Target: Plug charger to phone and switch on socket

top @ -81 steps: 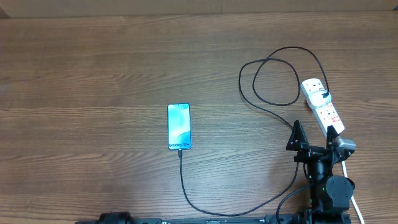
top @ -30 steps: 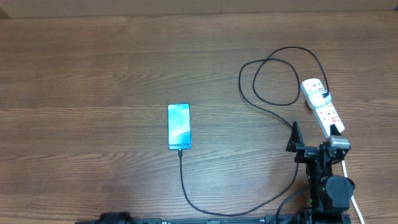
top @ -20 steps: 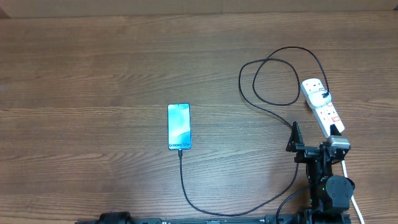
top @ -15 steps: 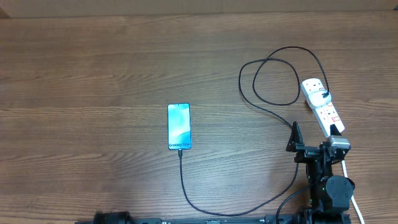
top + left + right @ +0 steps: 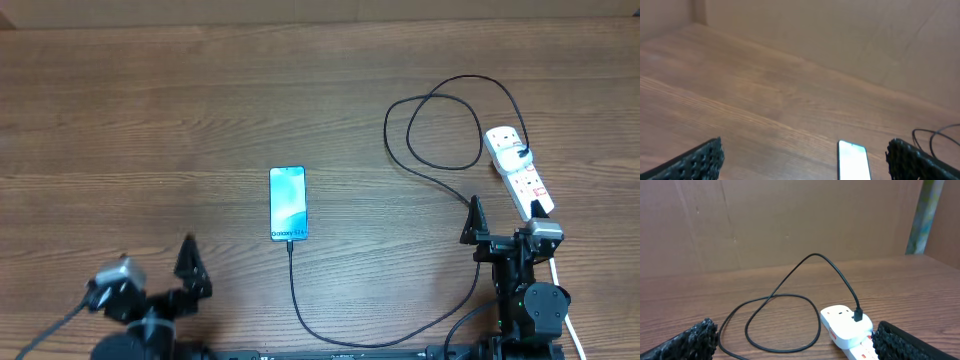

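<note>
The phone lies flat mid-table with its screen lit, and shows again in the left wrist view. The black charger cable meets the phone's near edge, runs along the front, loops and ends at an adapter seated in the far outlet of the white socket. My left gripper hovers open at the near left, nothing between its fingers. My right gripper stands open just short of the socket, with the adapter and cable loop ahead.
A brown cardboard wall backs the wooden table. The socket's white cord trails off the near right edge beside the right arm's base.
My left arm has come into the overhead view at the near left. The right gripper, phone, cable and socket have stayed where they were over the last second.
</note>
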